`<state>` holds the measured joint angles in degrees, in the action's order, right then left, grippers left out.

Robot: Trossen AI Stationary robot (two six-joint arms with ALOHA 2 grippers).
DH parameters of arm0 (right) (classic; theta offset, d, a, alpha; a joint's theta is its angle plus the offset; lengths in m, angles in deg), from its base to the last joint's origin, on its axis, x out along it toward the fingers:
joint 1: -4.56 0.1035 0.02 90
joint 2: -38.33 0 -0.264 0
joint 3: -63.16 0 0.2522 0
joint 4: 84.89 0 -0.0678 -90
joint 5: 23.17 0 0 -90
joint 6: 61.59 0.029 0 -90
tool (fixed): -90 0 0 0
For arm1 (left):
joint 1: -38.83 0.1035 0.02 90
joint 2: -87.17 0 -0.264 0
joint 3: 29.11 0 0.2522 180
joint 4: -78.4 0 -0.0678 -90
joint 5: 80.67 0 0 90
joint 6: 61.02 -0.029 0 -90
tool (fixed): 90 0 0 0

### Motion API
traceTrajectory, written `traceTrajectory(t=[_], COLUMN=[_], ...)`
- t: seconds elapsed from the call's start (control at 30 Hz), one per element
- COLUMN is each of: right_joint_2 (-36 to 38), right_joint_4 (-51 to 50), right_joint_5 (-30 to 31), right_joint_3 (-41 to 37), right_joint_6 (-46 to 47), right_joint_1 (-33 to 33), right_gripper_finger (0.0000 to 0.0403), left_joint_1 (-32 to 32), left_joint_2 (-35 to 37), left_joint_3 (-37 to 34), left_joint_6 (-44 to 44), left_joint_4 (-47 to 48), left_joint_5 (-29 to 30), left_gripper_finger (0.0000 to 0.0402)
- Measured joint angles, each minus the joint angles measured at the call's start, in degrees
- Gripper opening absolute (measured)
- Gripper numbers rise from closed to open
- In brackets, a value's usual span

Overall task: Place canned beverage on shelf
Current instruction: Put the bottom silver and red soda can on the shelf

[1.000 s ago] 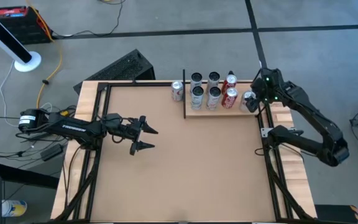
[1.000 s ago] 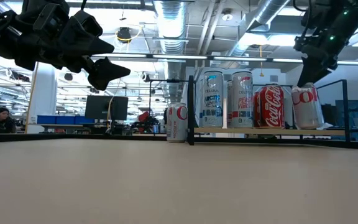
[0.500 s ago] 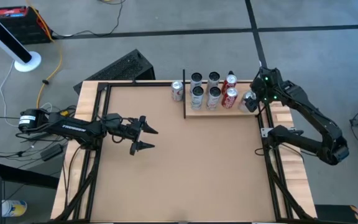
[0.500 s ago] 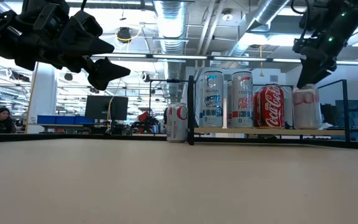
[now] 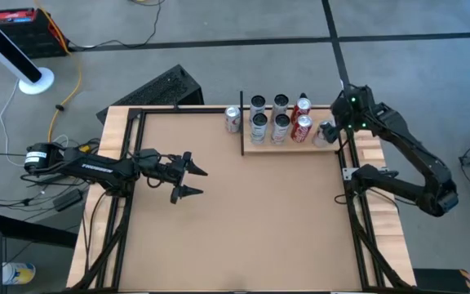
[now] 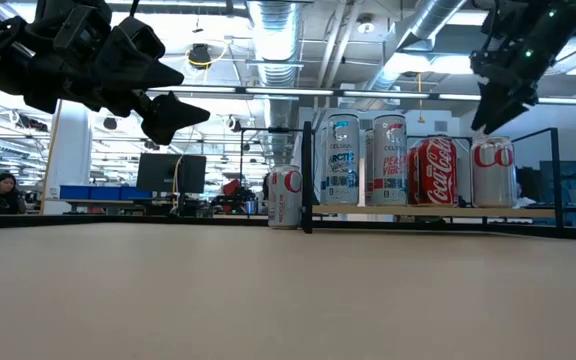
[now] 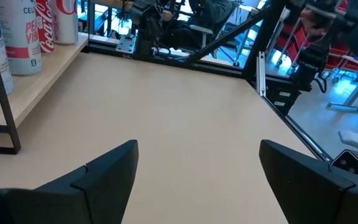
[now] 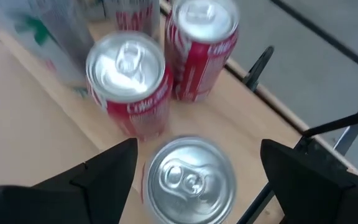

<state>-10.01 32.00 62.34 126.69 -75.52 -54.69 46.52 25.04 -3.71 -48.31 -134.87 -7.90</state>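
Standing upright at the right end of the shelf [image 5: 288, 144], the silver can [image 6: 492, 171] sits just beside two red cans [image 8: 129, 93]. Right gripper [image 8: 194, 168] hangs directly above it, fingers spread wide, nothing held. Risk: lifting off-line, a finger could clip the rim & tip it into its neighbours. Left gripper [image 5: 190, 176] waits open, well apart, w/ a lone can [image 5: 232, 119] outside the shelf.
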Motion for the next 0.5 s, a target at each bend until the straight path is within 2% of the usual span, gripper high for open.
traceTrajectory(t=[0.17,0.3,0.4,0.5], right_joint_2=[0.86,0.99,1.05,0.99], right_joint_4=[-2.31,-10.47,-16.48,-20.93], right_joint_5=[-0.53,-2.25,-3.32,-3.33], right_joint_3=[4.61,9.25,11.52,11.86], right_joint_6=[0.28,0.67,2.61,4.33], right_joint_1=[0.61,4.96,10.09,15.73], right_gripper_finger=[0.0361,0.0355,0.0331,0.0288], left_joint_1=[0.0,0.0,0.0,0.0], left_joint_2=[0.0,0.0,0.0,0.0], left_joint_3=[0.0,0.0,0.0,0.0], left_joint_6=[0.0,-0.02,-1.2,-1.51], left_joint_4=[0.0,0.0,-0.01,-0.11], left_joint_5=[0.0,0.0,0.0,0.0], left_gripper_finger=[0.032,0.032,0.032,0.032])
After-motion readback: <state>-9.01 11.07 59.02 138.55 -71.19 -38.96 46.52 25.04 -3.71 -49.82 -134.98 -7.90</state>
